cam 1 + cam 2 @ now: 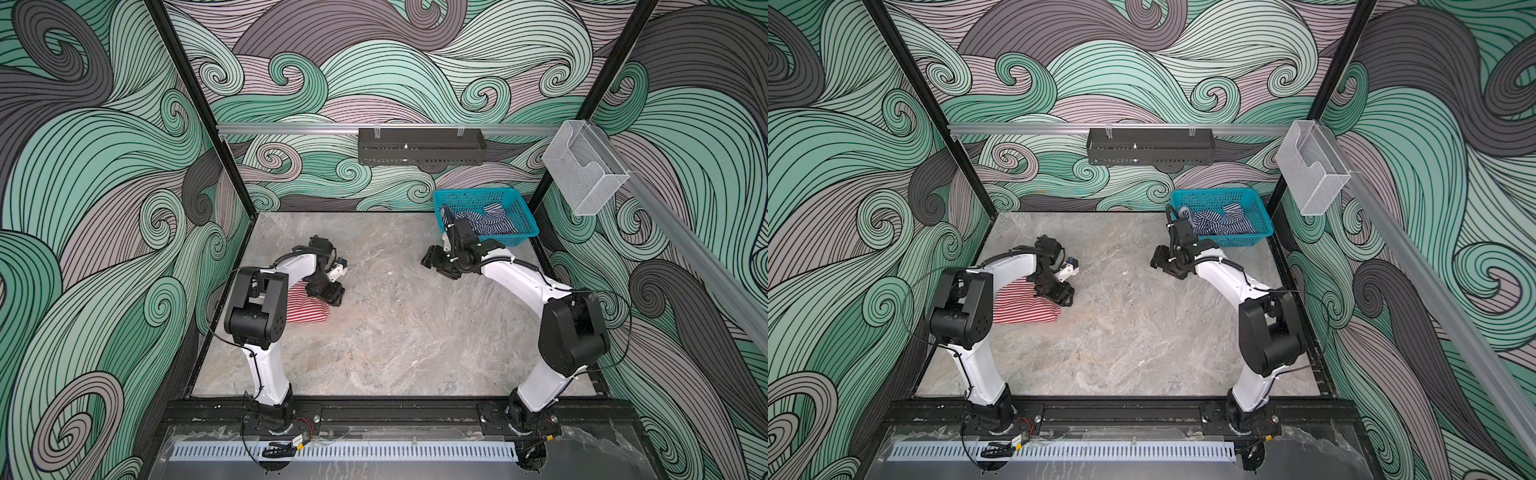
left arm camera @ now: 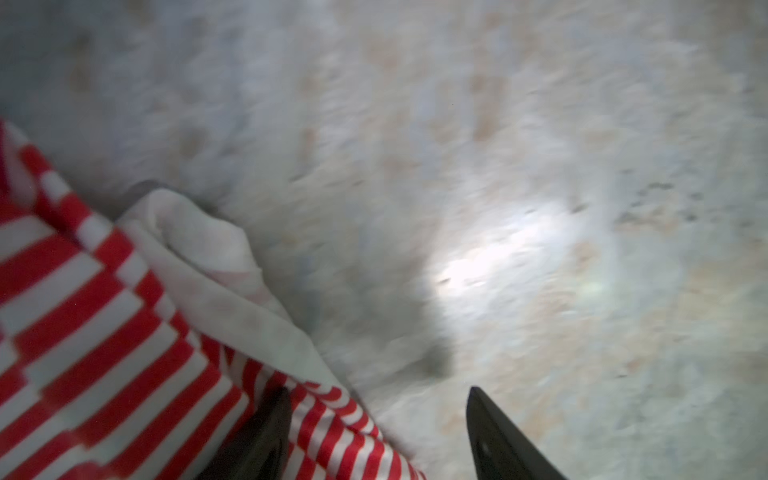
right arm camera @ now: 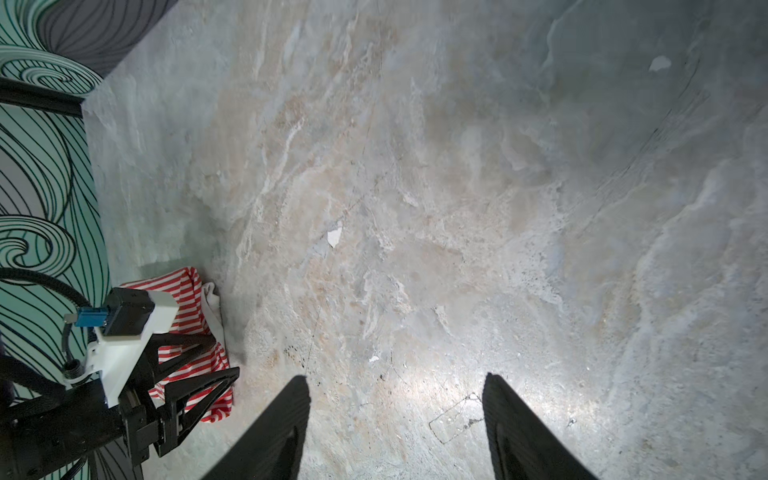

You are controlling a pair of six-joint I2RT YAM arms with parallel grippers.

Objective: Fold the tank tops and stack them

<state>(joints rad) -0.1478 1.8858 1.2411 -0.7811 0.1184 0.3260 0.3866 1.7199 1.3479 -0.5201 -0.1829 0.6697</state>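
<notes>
Left end effector [image 1: 332,298] and right end effector [image 1: 428,258] are released; the soft, light red top [image 1: 303,309] probably needs pinching at a corner.

Table [image 1: 395,332] ctr prob free; basket [image 1: 524,232] rear-R

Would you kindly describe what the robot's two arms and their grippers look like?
The left arm and right arm have glossy white link shells, bulky black joint housings and black cables. The left gripper and right gripper are black with tapered jaws.
</notes>
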